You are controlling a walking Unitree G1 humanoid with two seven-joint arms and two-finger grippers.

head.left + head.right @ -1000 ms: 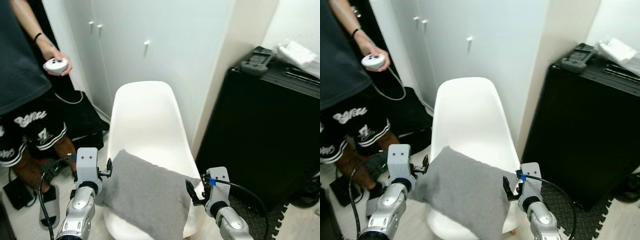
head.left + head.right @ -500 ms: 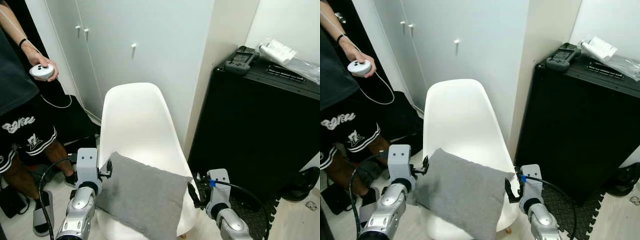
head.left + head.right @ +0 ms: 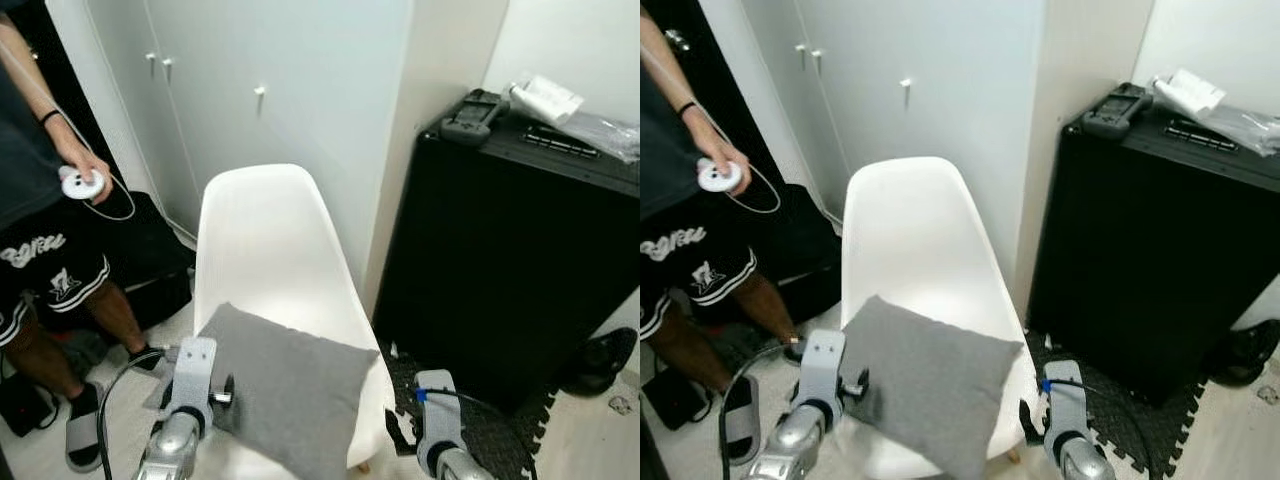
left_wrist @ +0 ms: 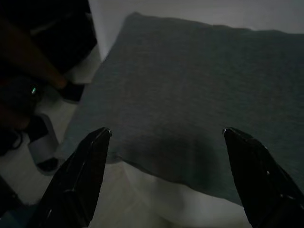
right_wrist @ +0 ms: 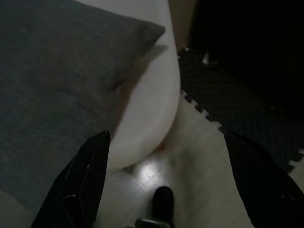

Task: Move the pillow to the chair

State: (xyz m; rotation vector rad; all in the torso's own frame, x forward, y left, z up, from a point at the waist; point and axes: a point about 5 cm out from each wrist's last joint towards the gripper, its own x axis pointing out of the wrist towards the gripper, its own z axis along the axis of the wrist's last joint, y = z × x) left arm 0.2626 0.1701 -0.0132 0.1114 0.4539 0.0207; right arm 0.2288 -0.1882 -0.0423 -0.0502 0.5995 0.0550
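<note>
The grey pillow [image 3: 285, 385] is lying on the white chair [image 3: 265, 255] seat, overhanging its near edge. Left gripper [image 4: 166, 156] and right gripper [image 5: 166, 156] are both showing fingers apart, holding nothing. Risk: the overhanging pillow could slide off to the floor.

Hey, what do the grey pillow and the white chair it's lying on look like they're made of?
The pillow looks like soft woven fabric, matte heather grey: a fine, even weave shows in the left wrist view, and its corners sag. The chair looks like moulded plastic, a single smooth white shell with rounded edges and a slight sheen. Its legs are barely visible, so their material is unclear.
</note>
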